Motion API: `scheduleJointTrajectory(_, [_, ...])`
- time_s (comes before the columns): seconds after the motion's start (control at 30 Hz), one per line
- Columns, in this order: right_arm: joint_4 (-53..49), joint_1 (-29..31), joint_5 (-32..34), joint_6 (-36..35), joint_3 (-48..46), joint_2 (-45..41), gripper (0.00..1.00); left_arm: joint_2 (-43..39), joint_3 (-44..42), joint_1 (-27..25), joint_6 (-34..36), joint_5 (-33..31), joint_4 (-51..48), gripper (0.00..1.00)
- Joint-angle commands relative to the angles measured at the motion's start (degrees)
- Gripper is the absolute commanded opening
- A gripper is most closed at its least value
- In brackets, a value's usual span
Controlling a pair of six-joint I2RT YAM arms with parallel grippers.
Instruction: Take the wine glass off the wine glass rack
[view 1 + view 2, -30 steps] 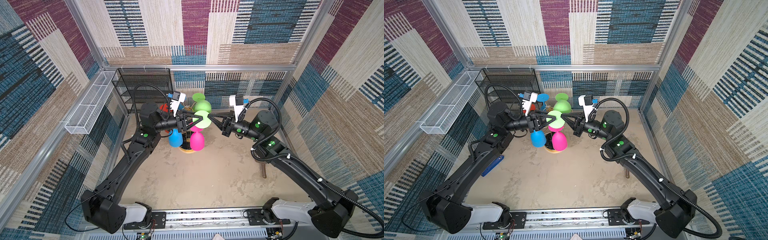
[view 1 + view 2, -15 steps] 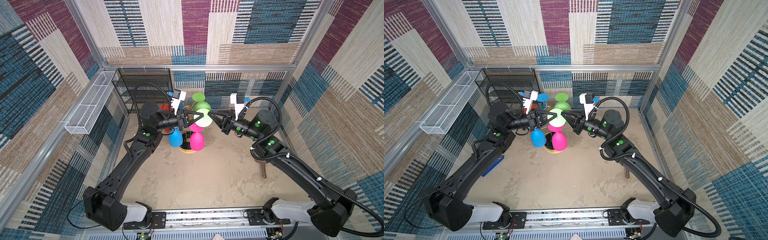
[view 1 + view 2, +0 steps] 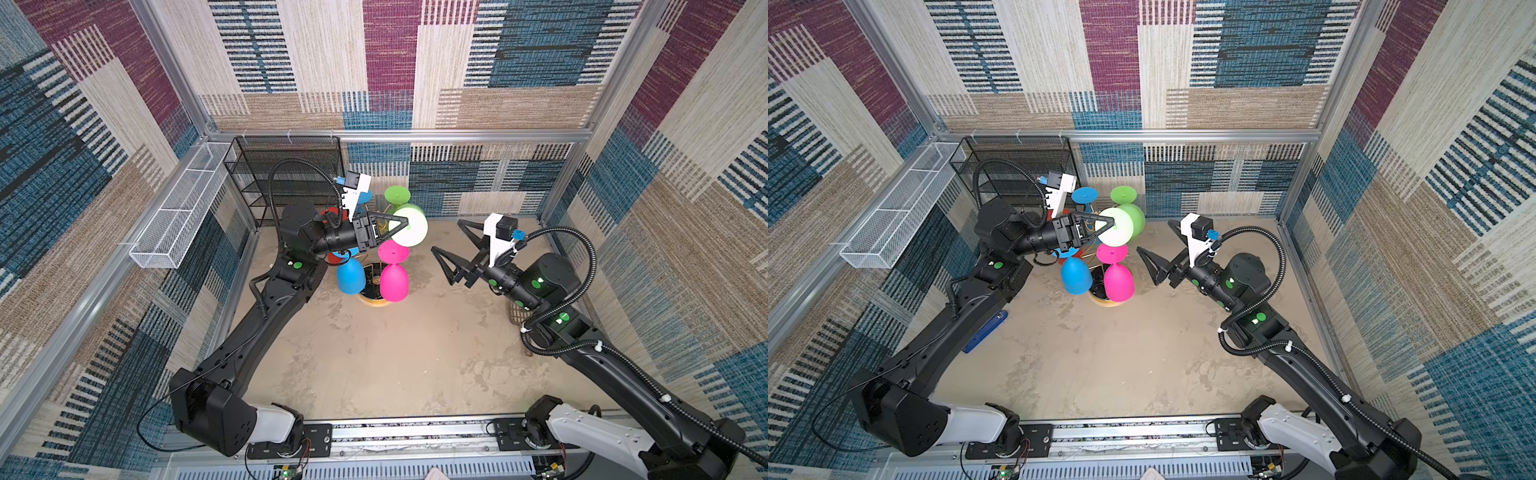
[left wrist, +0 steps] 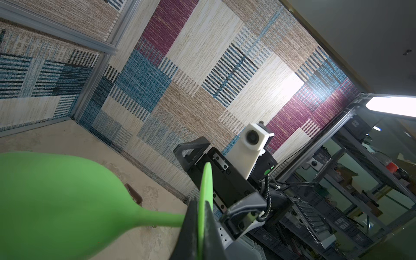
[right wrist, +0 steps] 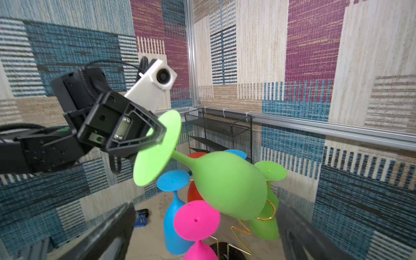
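My left gripper (image 3: 401,227) is shut on the round foot of a green wine glass (image 5: 227,186), pinching the disc edge-on between its fingers (image 4: 191,234). The glass (image 3: 1136,222) lies tilted, with its stem about level, above the gold wire wine glass rack (image 5: 242,234) with its round black base (image 3: 376,302). Whether the bowl touches a gold loop I cannot tell. My right gripper (image 3: 446,236) stands wide open, apart from the glass on its right, with nothing between its fingers (image 5: 112,225).
Pink (image 3: 392,282), blue (image 3: 350,280), red (image 5: 194,189) and another green glass (image 3: 397,194) hang on the rack. A black mesh shelf unit (image 3: 286,166) and a white mesh basket (image 3: 178,216) stand at the back left. A blue object (image 3: 986,330) lies on the floor.
The left gripper has closed on the green glass's foot. The right gripper has let go of the glass, opened wide and drawn back to the right.
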Motion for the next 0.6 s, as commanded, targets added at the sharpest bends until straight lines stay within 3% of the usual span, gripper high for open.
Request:
scheduleJointTrajectory(0.0, [5.31,0.08,2.4,-8.53,-1.33,2.06,0.99,-0.41,0.77,0.0,-1.29,-0.66,-0.71,0.0])
scheduleJointTrajectory(0.17, [10.08,0.08,-0.48,-12.3,-0.92,7.62,0.99,-1.64,1.11,0.03,0.19,-1.58,-4.28,0.0])
scheduleJointTrajectory(0.57, [17.46,0.63,-3.81,-13.65,4.54,17.31,0.99,-3.03,0.82,0.06,-1.69,-1.72,-4.45,0.0])
